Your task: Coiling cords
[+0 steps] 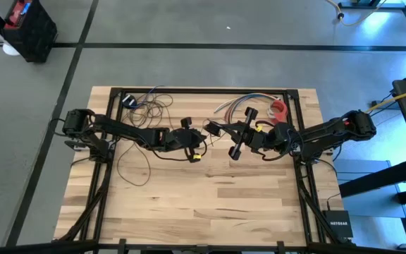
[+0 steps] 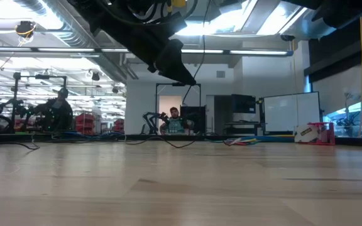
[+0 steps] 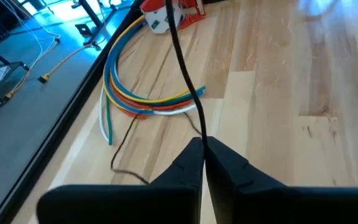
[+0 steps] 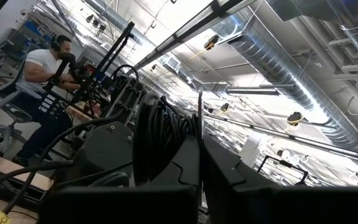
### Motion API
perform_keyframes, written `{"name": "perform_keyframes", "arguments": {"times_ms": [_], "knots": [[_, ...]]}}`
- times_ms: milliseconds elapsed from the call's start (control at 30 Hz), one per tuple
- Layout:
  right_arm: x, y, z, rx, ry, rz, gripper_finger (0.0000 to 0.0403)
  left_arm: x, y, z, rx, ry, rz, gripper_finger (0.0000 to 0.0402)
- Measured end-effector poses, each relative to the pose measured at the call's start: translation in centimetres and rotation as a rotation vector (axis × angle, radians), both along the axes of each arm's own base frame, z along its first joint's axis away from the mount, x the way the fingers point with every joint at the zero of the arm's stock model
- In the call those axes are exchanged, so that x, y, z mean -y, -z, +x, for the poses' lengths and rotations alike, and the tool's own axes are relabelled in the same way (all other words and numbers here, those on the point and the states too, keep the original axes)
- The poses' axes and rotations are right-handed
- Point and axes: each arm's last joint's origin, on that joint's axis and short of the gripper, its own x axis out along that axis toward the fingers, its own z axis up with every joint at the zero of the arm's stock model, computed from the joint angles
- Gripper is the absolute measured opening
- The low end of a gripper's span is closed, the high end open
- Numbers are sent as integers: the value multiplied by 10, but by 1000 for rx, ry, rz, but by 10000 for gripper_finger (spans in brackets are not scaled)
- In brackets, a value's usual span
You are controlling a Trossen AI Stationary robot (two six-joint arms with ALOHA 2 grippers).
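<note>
Presently catalogued, with the table (image 1: 210,212) in the high view read as a dial and 12 at its far edge:

- Cord (image 1: 146,106): thin, dark, very long. Loose loops heaped toward 11 o'clock, one strand straggling out toward 8 o'clock, another lifted off the wood to the middle of the table.
- Left gripper (image 3: 202,144): raised over the middle of the table, fingers pressed together on the cord, which rises from the tips in a slack curve toward the right gripper.
- Right gripper (image 4: 201,140): just on the 3 o'clock side of centre, close to the left one, tilted up toward the ceiling, fingers closed. Thin dark line rising from the seam between them; cannot tell whether pinched there or merely passing behind.
- Coloured wires (image 3: 142,102): short bundle lying near 1 o'clock, no part of the job.
- Handling, judged: very light, flexible but springy, enough stiffness to keep a curve; likely to spring out of any loop not pinned. Smooth jacket, apt to slide through a loose pinch. Prone to snag on its own loops when drawn from the heap.
- Hold, advised: single strand, square across the finger pads, near the loop being formed and away from the tangled heap; second pinch a short way along to keep the coil gathered.
</note>
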Motion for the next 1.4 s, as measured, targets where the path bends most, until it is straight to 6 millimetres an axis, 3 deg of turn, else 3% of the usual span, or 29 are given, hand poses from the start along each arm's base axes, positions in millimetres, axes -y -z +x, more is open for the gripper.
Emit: {"name": "perform_keyframes", "arguments": {"times_ms": [233, 567, 1000, 1200, 1400], "knots": [[0, 0, 0, -1, -2, -1, 7, -4, -5, -6, -52, -125, 145, 5], [0, 2, 1, -19, -4, -3, 7, -8, -72, -55, 51, -235, 176, 2], [-1, 1, 9, -119, -6, -12, 7, -13, -137, -119, 235, -307, 226, 1], [-1, 0, 14, -182, 7, -12, 7, -19, -150, -135, 284, -344, 231, 1], [9, 4, 15, -240, 150, -22, 7, -15, -157, -144, 347, -338, 193, 1]]}}
